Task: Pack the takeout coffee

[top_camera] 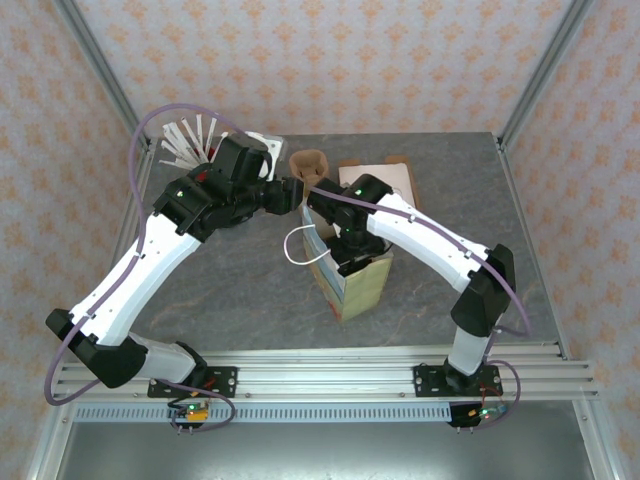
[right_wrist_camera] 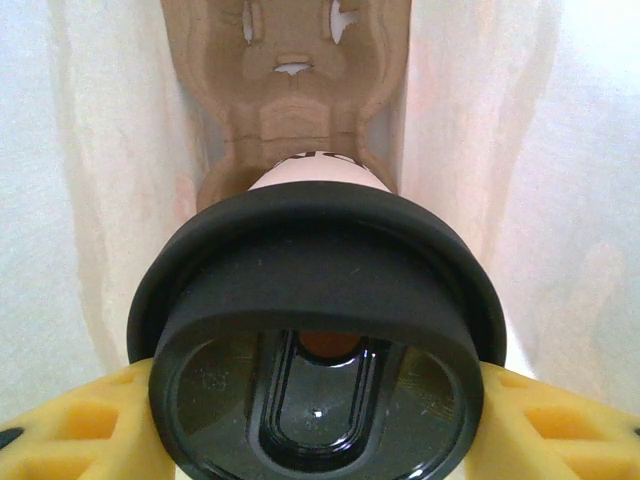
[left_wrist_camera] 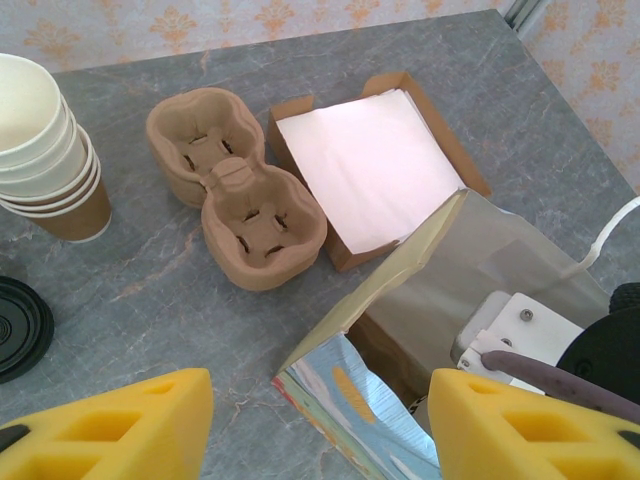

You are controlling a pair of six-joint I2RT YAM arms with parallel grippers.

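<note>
Clamping takeout coffee (right_wrist_camera: 318,175) in right claw (right_wrist_camera: 318,425), down inside paper bag (right_wrist_camera: 560,150).
Pinching with yellow fingers (right_wrist_camera: 70,430) at both sides just under black lid (right_wrist_camera: 315,300); hanging over pulp carrier (right_wrist_camera: 290,90) at bag bottom, seating unclear. Holding left claw (left_wrist_camera: 320,425) wide apart, nothing between, hovering above surface (left_wrist_camera: 160,290) beside bag mouth. Overlooking stacked lidless cups (left_wrist_camera: 45,150), loose lid (left_wrist_camera: 15,325), spare carriers (left_wrist_camera: 240,185) and cardboard tray (left_wrist_camera: 438,128) with white sheet, all resting on surface beyond. Reaching right arm (top_camera: 430,235) down into bag from above, left arm (top_camera: 150,260) just beside.
</note>
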